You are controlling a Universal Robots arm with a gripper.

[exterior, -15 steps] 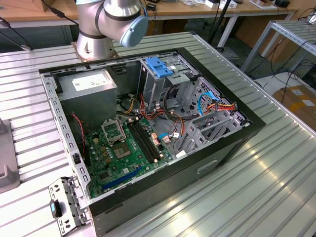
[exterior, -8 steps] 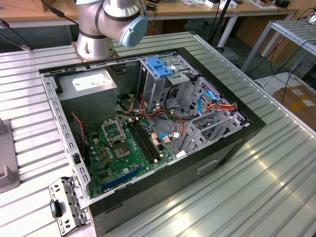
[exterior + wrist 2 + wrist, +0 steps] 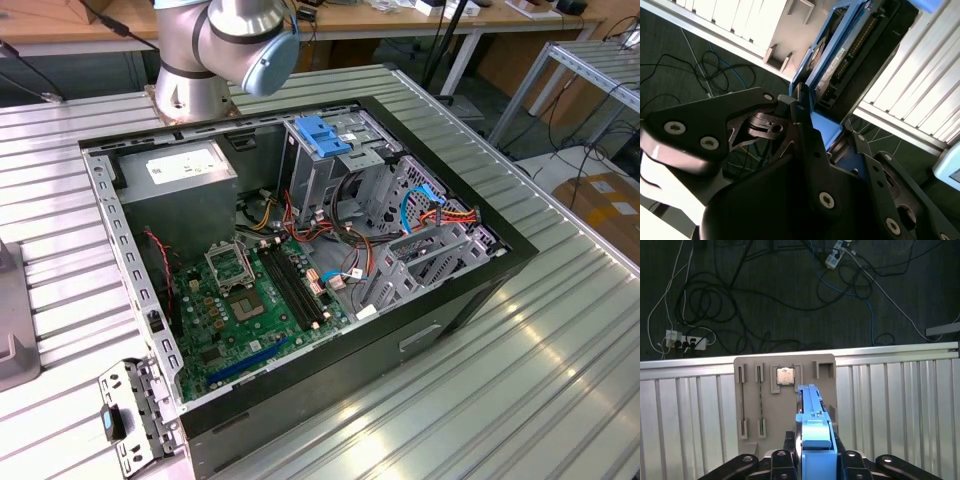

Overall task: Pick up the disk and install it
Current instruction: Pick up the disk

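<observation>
**Q:** What was the gripper doing?

**A:** The gripper [image 3: 813, 447] was clamped on the disk [image 3: 812, 407]. Its black fingers [image 3: 802, 117] pressed the blue carrier from both sides, and the disk stood on edge.

**Q:** Where was the disk?

**A:** It was over a beige holder [image 3: 752, 390] lying on the ribbed metal worktop [image 3: 900, 405], near the worktop's edge. Floor cables [image 3: 740, 300] lay beyond. The holder also carried a small square chip [image 3: 785, 375]. Whether the disk had cleared the holder could not be told.

**Q:** And the computer?

**A:** In the exterior view, an open computer case [image 3: 440, 330] lay on the worktop. Its drive cage [image 3: 335, 180] was topped by a light-blue latch [image 3: 322, 135], with loose wires [image 3: 455, 213] close beside it.

**Q:** What could go wrong?

**A:** Probably the grip. Held by smooth plastic rails, the disk might twist or slip. A tilted disk could jam at the cage mouth or snag those wires.
</observation>
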